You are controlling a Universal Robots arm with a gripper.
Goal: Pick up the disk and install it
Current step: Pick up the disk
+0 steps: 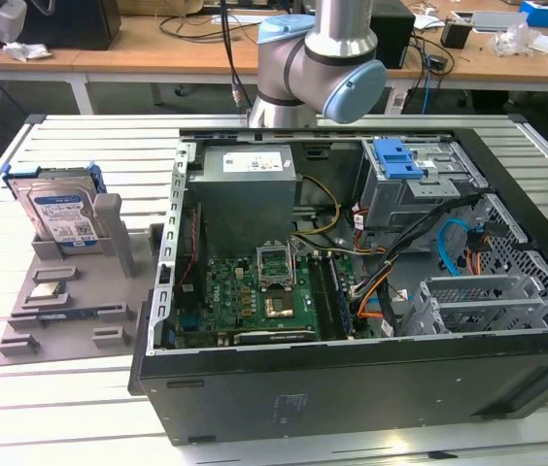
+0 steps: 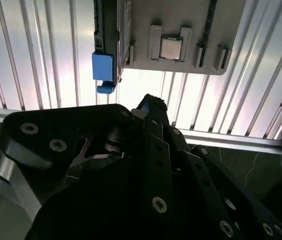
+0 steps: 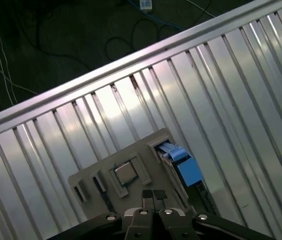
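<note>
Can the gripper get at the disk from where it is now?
Probably yes. The disk stands upright in the grey holder with nothing over its top edge, and the gripper hangs above the holder, empty, though shut.

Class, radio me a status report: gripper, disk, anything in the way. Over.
Gripper shut, empty, near the grey holder. Disk upright in holder, untouched. Holder's post stands close beside disk.

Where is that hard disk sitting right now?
In the exterior view, the disk stands upright in the grey holder on the exterior view's left, beside the open computer case.
</note>
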